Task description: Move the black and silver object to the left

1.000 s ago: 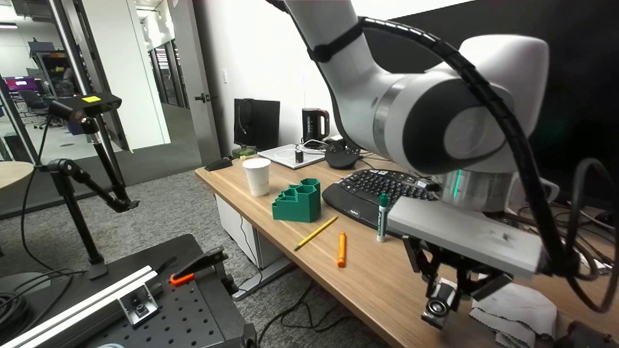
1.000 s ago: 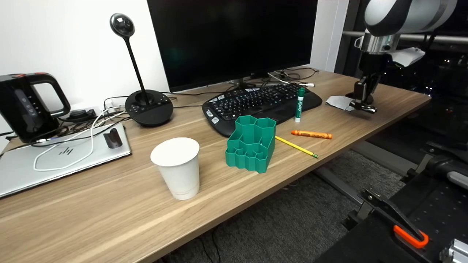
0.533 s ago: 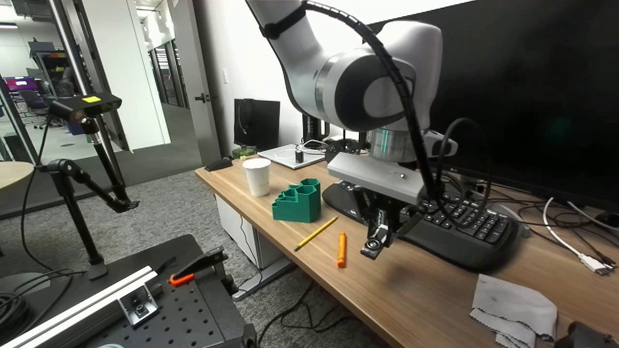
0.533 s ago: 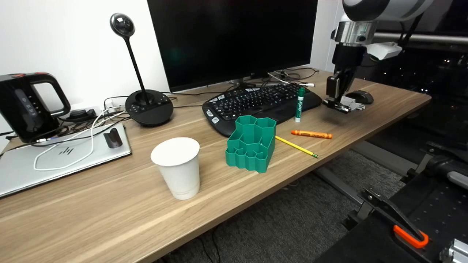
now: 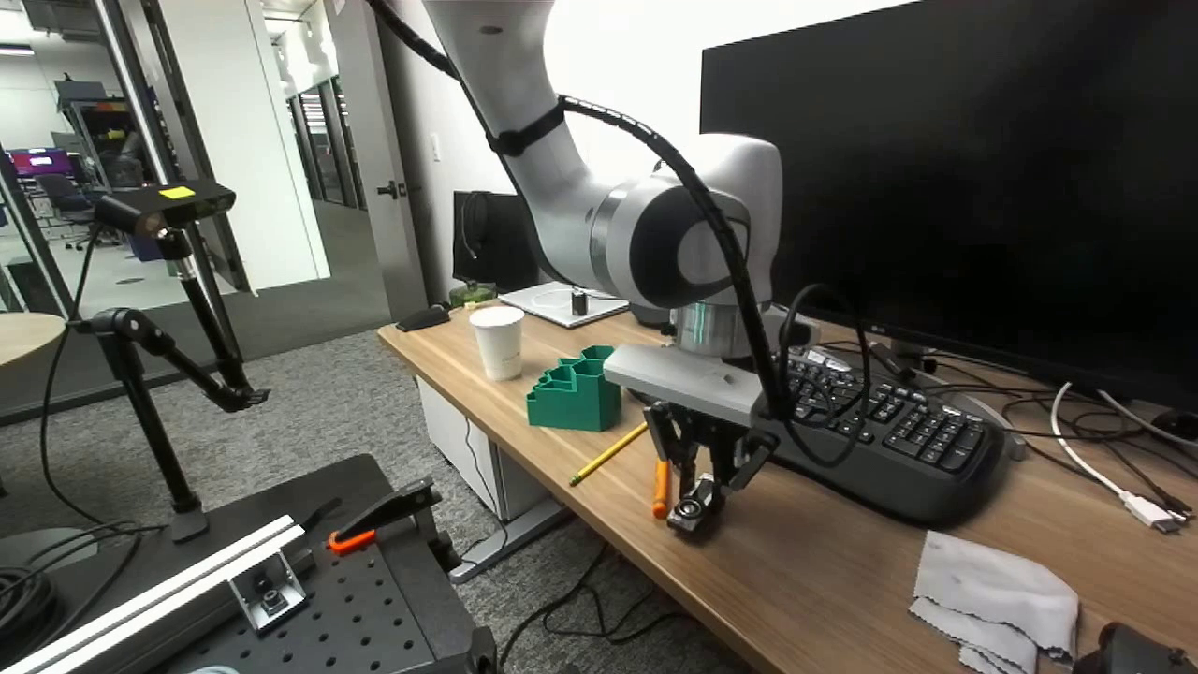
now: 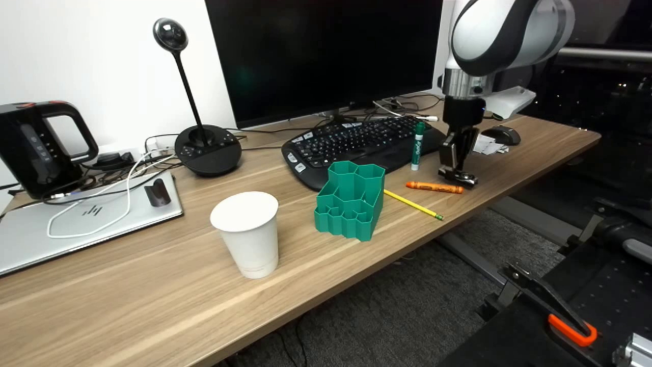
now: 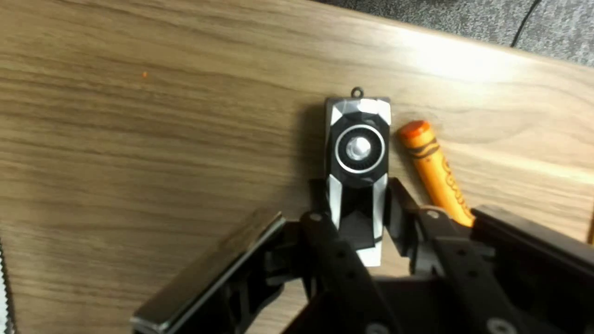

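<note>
A green honeycomb organizer [image 5: 573, 402] stands left in an exterior view, then a yellow pencil [image 5: 608, 456] and an orange crayon [image 5: 661, 493] lie on the tabletop [image 5: 824, 573]; just right of the crayon, the jaws grip the black and silver graphics-card keychain [image 5: 691, 511] by its sides, contact beneath unclear. Spreading the jaws could roll the crayon; releasing too high could drop the keychain crooked.

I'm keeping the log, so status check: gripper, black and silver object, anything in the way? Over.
Gripper closed on black and silver object. Object on or just above desk, can't tell which. Orange crayon close beside it, possibly in the way.
</note>
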### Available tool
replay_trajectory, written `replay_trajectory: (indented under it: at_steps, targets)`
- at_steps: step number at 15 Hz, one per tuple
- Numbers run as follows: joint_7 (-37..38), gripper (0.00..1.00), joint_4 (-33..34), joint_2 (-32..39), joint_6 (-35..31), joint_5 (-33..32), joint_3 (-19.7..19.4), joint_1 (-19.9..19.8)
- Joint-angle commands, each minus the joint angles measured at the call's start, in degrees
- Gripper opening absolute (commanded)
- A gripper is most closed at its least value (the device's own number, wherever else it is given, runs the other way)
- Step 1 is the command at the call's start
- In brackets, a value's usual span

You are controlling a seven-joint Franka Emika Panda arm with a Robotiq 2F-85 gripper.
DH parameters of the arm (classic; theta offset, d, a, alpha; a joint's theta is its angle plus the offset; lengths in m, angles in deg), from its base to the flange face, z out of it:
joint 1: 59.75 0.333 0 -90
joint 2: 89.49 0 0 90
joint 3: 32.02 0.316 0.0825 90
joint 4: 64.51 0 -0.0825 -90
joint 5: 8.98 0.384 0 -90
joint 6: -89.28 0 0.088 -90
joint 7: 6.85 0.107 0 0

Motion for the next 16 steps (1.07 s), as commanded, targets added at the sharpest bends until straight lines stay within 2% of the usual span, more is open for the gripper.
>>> replay_trajectory:
  at_steps: [1,3,6,7,9,13,14,16]
  targets:
    - [3.6,0.08,2.1,2.0,-0.4,-6.9,-5.0,3.7]
    - [5.5,0.08,3.1,3.4,0.1,-9.7,-6.8,5.0]
    - [6.9,0.08,3.3,4.0,0.2,-11.1,-7.1,5.7]
    - [6.9,0.58,2.8,3.5,0.7,-11.2,-6.9,5.8]
    - [6.5,0.65,1.4,1.9,0.7,-10.9,-6.2,5.1]
    - [8.0,0.95,-2.3,-3.7,-0.4,-9.3,-6.9,3.1]
    - [6.7,0.99,-3.7,-6.6,0.8,-6.3,-5.2,0.4]
    - [6.1,1.00,-4.7,-11.3,6.1,-1.5,-4.4,-2.4]
